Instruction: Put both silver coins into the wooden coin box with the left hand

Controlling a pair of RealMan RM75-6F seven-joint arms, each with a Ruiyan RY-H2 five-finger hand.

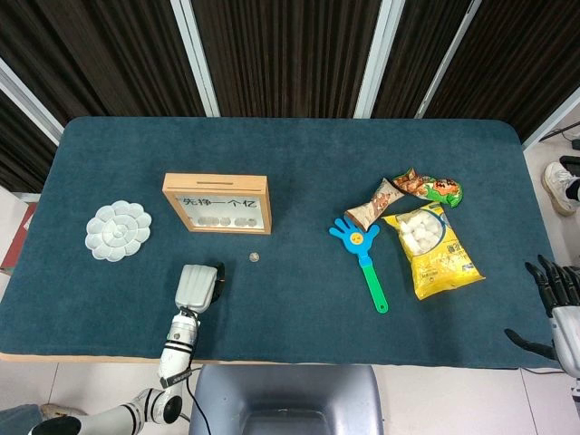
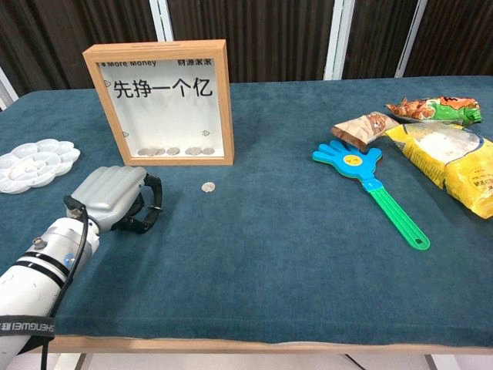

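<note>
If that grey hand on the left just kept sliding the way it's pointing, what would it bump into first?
Probably the wooden box. The left hand points up the table toward its lower edge; the coin lies off to the side. Depth is hard to judge.

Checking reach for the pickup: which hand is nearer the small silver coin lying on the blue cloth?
Left. The left hand sits just left of the small silver coin; the right hand hangs off the table's far right edge.
</note>
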